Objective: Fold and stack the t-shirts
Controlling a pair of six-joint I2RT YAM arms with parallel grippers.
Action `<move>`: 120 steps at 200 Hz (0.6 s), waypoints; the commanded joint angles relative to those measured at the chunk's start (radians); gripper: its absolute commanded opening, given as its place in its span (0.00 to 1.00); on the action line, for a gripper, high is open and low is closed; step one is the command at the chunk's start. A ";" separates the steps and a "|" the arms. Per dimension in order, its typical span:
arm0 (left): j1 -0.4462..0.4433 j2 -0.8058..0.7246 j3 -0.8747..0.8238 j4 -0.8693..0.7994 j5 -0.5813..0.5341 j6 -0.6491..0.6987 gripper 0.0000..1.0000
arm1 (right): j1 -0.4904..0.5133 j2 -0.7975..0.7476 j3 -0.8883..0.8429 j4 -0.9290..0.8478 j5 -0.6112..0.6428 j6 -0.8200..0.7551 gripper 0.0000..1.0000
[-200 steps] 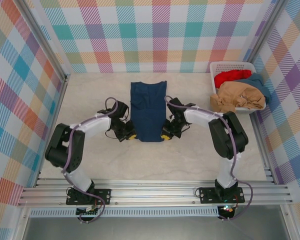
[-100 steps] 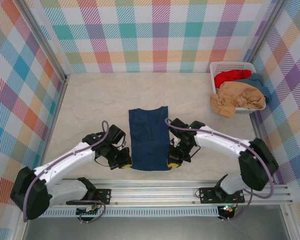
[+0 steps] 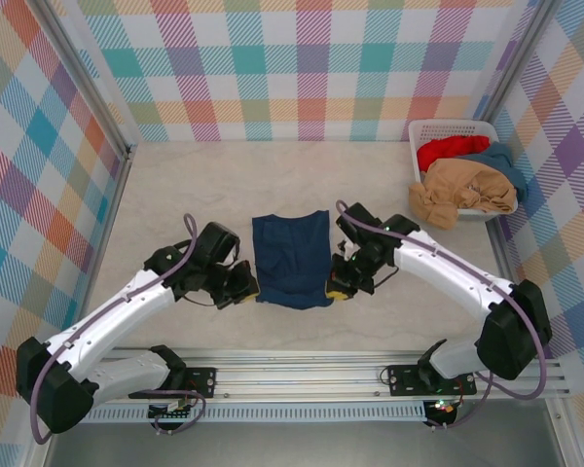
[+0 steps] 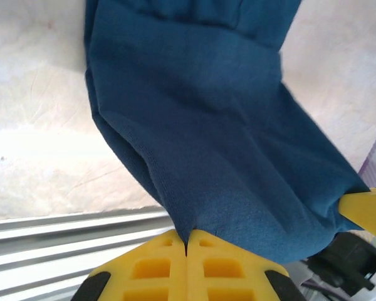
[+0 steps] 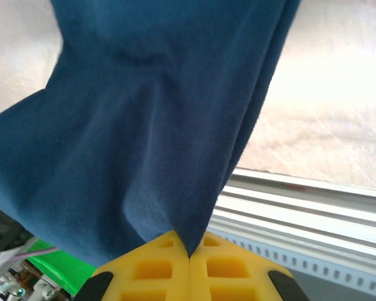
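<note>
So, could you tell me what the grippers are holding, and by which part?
Both are shut on the navy t-shirt: the left gripper pinches its near left corner, the right gripper its near right corner.

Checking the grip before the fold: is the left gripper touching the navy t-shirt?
Touching. In the left wrist view the navy t-shirt is pinched at its edge in the left gripper, whose yellow jaws are closed on the cloth.
</note>
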 commanded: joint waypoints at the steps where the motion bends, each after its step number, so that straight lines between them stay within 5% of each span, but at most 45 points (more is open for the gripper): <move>1: 0.039 0.040 0.039 -0.010 -0.052 0.005 0.00 | -0.035 0.050 0.052 -0.027 0.014 -0.013 0.00; 120: 0.207 0.307 0.310 0.077 -0.060 0.111 0.00 | -0.170 0.303 0.406 -0.075 0.022 -0.105 0.00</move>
